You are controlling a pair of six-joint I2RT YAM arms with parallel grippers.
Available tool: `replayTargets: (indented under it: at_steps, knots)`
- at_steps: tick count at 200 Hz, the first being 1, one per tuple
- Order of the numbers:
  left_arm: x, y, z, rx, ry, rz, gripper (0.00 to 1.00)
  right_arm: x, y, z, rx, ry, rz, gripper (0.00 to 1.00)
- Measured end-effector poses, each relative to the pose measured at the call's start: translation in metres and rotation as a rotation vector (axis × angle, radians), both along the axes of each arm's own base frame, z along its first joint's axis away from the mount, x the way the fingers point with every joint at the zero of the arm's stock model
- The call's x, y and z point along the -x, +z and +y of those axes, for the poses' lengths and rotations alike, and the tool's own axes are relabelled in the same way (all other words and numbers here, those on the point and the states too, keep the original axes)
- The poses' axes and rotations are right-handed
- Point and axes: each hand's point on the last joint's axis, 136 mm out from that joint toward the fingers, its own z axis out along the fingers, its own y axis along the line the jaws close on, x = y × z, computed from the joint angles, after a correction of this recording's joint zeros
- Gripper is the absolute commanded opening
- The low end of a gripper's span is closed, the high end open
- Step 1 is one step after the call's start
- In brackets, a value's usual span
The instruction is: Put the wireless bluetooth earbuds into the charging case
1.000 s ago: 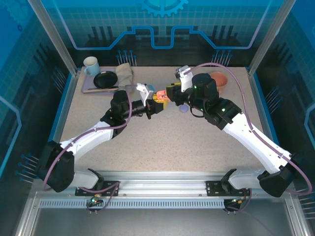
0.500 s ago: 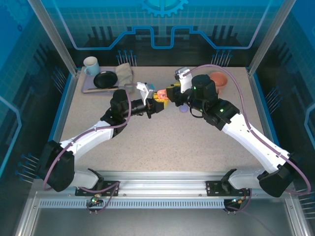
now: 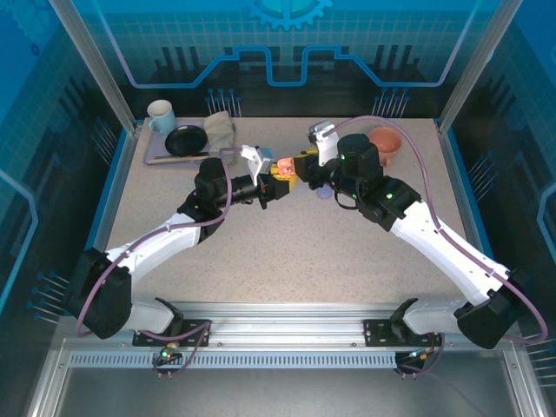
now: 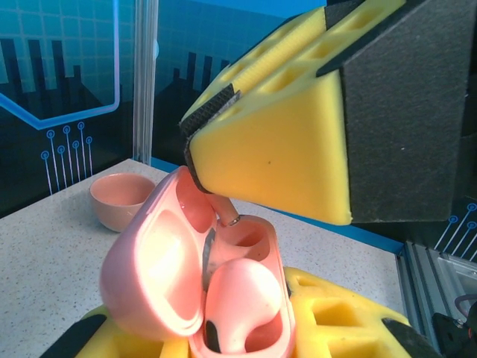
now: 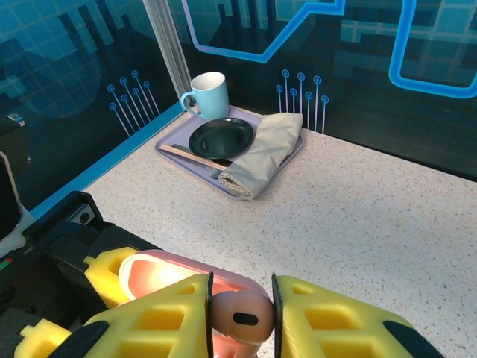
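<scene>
The pink charging case (image 4: 160,276) is held lid-open above the table, and my left gripper (image 4: 223,335) is shut on it. One salmon-pink earbud (image 4: 242,294) sits in a slot of the case. My right gripper (image 5: 240,317) is shut on a second pink earbud (image 5: 240,313). That earbud's stem (image 4: 223,212) points down into the case's free slot. In the top view the left gripper (image 3: 272,185) and right gripper (image 3: 295,165) meet at the case (image 3: 282,169) in the middle of the table. A lilac object (image 3: 323,193) lies on the table, partly hidden under the right arm.
A tray (image 3: 161,158) at the back left carries a mug (image 3: 160,114), a black plate (image 3: 186,140) and a folded cloth (image 3: 221,129). A pink bowl (image 3: 385,142) stands at the back right, behind the right arm. Blue-lit walls and posts surround the table.
The right arm has edged slightly to the left, toward the case, with the earbud in its jaws. The left arm and the case have stayed still.
</scene>
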Motion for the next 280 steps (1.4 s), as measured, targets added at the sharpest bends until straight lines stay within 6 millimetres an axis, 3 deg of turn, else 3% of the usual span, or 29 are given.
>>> replayTargets:
  at_steps: [156,280]
  knots:
    - [-0.005,-0.005,0.000,-0.008,0.019,0.014,0.00,0.003,-0.014,0.005,-0.015,0.031,0.031,0.26]
    - [-0.008,-0.004,-0.002,-0.007,0.017,0.013,0.00,0.003,-0.011,0.003,-0.013,0.003,0.035,0.51]
